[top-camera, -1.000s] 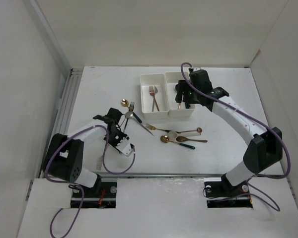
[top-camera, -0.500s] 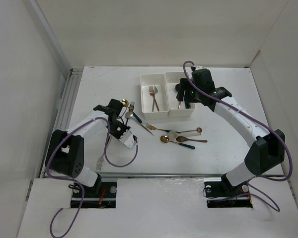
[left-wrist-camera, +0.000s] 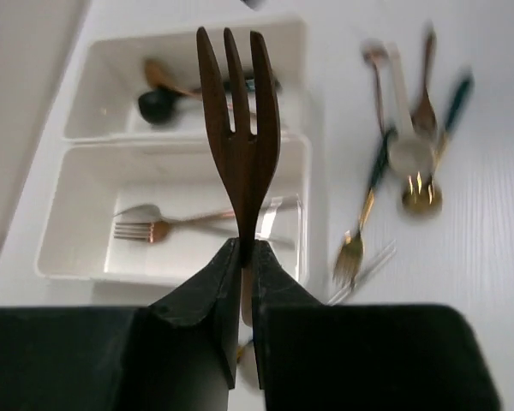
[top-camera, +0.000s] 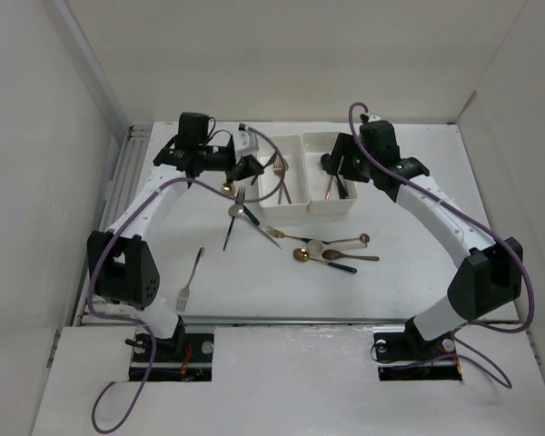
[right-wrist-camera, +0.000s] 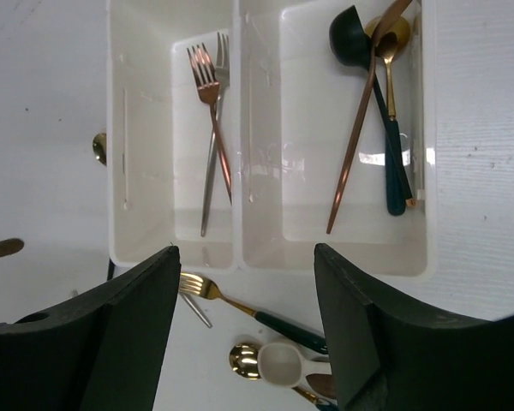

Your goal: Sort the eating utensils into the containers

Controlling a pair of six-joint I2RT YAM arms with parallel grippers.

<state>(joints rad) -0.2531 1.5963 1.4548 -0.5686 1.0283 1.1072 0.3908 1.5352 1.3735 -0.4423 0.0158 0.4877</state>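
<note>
1. My left arm [top-camera: 143, 207] climbs from its base at the lower left of the top view, up the left side of the table [top-camera: 163, 263]. It bends sharply right at the wrist, which puts the left gripper [top-camera: 252, 169] by the left wall of the left bin [top-camera: 282, 216].
2. That gripper's jaws are squeezed together on a dark brown fork [left-wrist-camera: 238, 128]. It is gripped high on the handle, with the tines pointing away from the wrist camera, toward the top of its frame.
3. I can't pick that fork out in the top view, so I can't tell whether it hangs over the bin or just outside its rim.
4. My right arm [top-camera: 436, 213] arcs up from its base at the lower right, elbow out near the right edge and forearm running up and left. The right gripper [top-camera: 336, 177] hovers over the right bin [top-camera: 331, 211], pointing down.
5. Its jaws stand wide apart with nothing between them. In its wrist view the two fingers [right-wrist-camera: 128, 342] frame the near walls of both bins.
6. The left bin holds two forks [right-wrist-camera: 212, 128], one copper and one silver. The right bin holds three spoons [right-wrist-camera: 392, 163]: black, copper, and gold with a green handle.
7. Loose on the table are a silver fork [top-camera: 191, 280] at the lower left, a black-handled fork [top-camera: 233, 222] near the centre, a gold spoon [top-camera: 227, 189] just left of the left bin, and a heap [top-camera: 331, 252] of utensils below the bins.
</note>
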